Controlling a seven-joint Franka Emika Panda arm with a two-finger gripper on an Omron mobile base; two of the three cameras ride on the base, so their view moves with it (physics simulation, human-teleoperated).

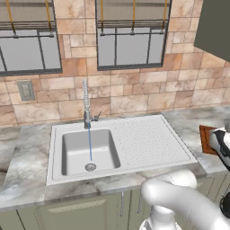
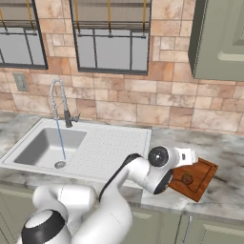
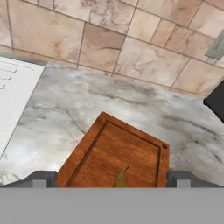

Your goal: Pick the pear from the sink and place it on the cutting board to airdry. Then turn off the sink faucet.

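The pear, small and brown-golden, lies on the reddish-brown cutting board, between my gripper's two spread fingertips. The gripper is open and holds nothing. In the right base view the pear sits on the cutting board, on the counter right of the sink, with my hand just above the board's left side. The sink faucet is running: a thin blue stream falls into the basin by the drain. Its small lever sticks out to the right.
Marble counter surrounds the board. The ribbed drainboard lies between basin and board. A tiled wall with windows backs the counter, and a grey-green wall cabinet hangs above the board's end. A dark object sits at the right edge.
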